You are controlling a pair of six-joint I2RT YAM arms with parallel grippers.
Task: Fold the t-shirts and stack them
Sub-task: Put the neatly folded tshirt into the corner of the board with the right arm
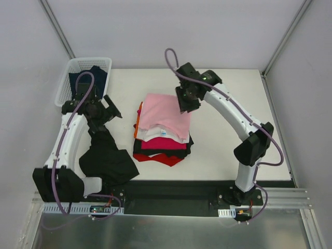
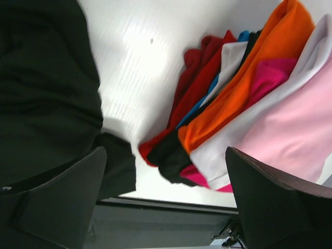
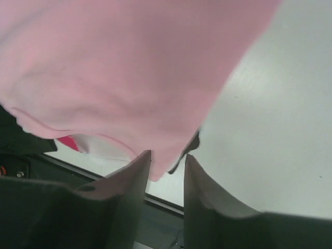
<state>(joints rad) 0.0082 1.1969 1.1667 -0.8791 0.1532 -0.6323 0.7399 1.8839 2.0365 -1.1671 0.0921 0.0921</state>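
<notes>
Two tees outstanding: black tee [image 1: 106, 158] unfolded on table [image 1: 223, 104], navy tee [image 1: 83, 79] in basket [image 1: 105, 63]. Found stack [image 1: 162, 154] topped by pink tee [image 1: 163, 114]. Noted left pincer [image 1: 111, 108] wide open, right pincer [image 1: 185, 106] parted at pink corner.

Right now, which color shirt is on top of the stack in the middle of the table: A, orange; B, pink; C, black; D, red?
B: the pink shirt lies across the top of the stack, and the other colors show only at the edges beneath it.

Pink tee [image 1: 165, 116] atop folded stack [image 1: 162, 150]
</notes>
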